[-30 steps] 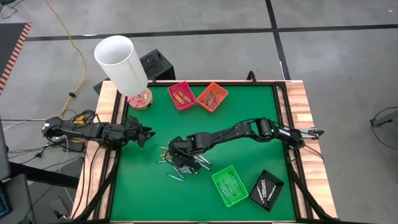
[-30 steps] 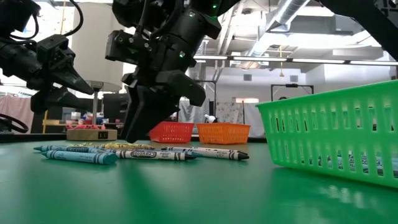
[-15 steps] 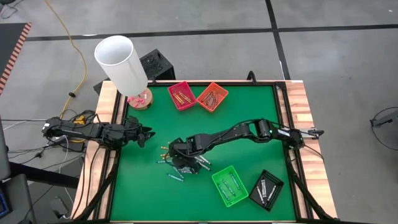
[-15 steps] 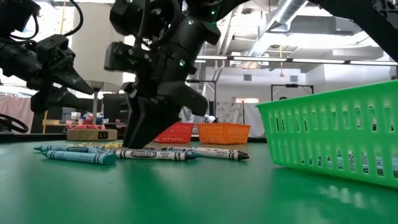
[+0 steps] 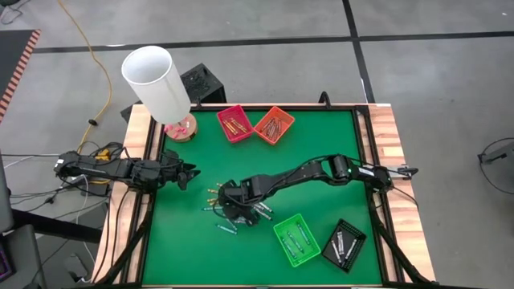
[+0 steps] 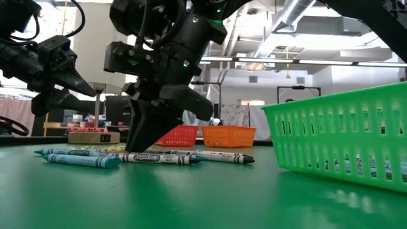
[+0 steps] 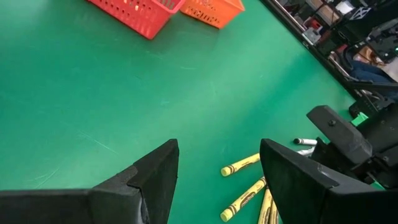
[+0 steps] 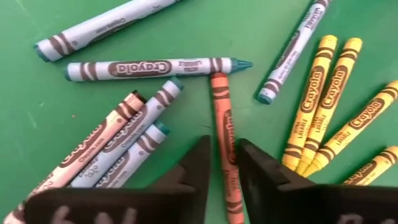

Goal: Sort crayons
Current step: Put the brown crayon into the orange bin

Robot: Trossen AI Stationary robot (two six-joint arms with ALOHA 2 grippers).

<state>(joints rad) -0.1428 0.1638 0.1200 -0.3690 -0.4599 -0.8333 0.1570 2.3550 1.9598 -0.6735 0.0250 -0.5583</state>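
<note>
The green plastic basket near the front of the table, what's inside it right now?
In the green plastic basket, the high view shows a few thin pale crayons lying on its floor. Their exact colours and count cannot be told, and in the low view the mesh wall hides them.

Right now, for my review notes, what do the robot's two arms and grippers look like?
Both arms are matte black and jointed. The left gripper has two wedge-shaped black fingers, and dark cables trail behind that arm. The right gripper has blunt dark fingers. The low view shows a small green light on the right arm's blocky wrist.
</note>
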